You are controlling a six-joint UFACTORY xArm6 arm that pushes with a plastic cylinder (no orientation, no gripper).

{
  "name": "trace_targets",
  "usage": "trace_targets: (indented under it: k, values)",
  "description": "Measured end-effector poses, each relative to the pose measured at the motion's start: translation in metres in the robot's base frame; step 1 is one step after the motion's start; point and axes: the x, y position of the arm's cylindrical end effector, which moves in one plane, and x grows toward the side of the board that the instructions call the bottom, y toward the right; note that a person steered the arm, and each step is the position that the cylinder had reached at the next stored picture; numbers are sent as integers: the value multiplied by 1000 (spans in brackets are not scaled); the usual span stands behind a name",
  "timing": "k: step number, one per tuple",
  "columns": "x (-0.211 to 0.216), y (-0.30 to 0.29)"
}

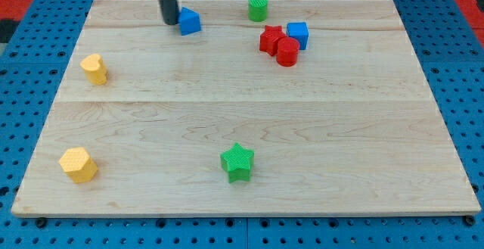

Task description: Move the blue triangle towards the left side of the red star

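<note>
1. Your job is barely begun: the blue triangle [189,22] sits at the upper middle-left of the frame, well apart from the red star [271,39].
2. My tip [169,20] stands just beside the triangle's left; there is no pincer, nothing is held.
3. A red cylinder [287,52] and blue cube [298,34] crowd the star's right; its left side on the counter [242,128] looks open.

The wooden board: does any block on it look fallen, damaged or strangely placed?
Nothing stands out. All blocks sit flat on the board. Only the red star, red cylinder and blue cube huddle together, touching.
</note>
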Motion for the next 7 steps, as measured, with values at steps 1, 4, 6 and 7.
trace_targets:
  k: [1,4,6,7]
  values:
    - [2,46]
    - [-2,66]
    - [35,85]
    - [19,69]
